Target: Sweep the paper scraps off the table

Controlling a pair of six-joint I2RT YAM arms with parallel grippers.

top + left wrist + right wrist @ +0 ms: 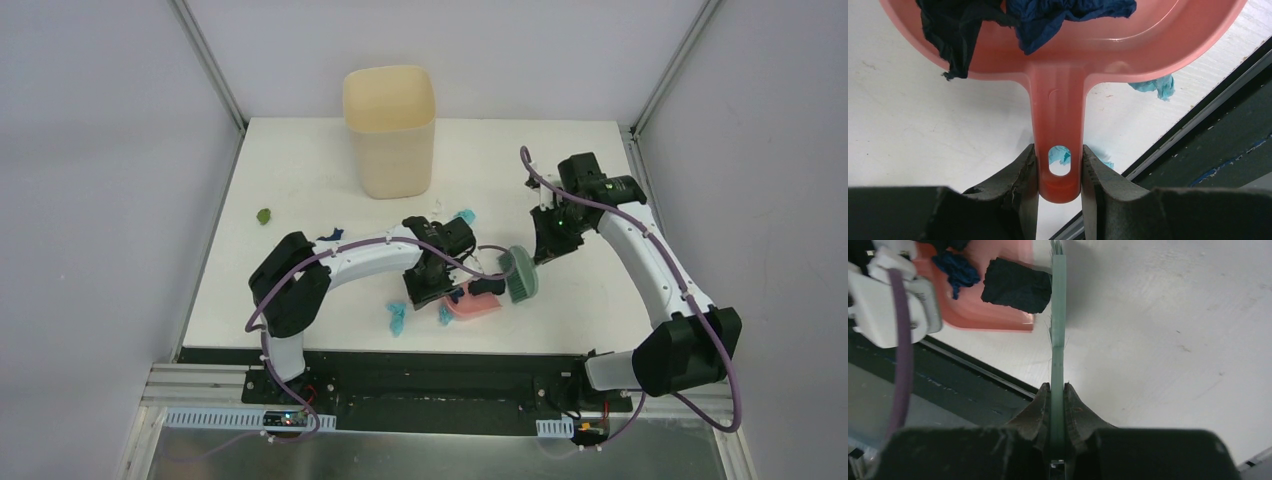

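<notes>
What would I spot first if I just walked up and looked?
The pink dustpan near the front edge of the table, held by its handle in the left end effector, with dark paper scraps inside. Beside it, the right end effector pinches a green brush. A tall cream bin stands at the back.

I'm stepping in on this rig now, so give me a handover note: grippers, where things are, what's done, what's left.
Left gripper: shut on the dustpan handle.
Right gripper: shut on the brush.
Done: a navy scrap and a black scrap lie in the dustpan.
To do: a green scrap near the table's left edge, light blue scraps beside the dustpan, another blue scrap near the bin.
</notes>
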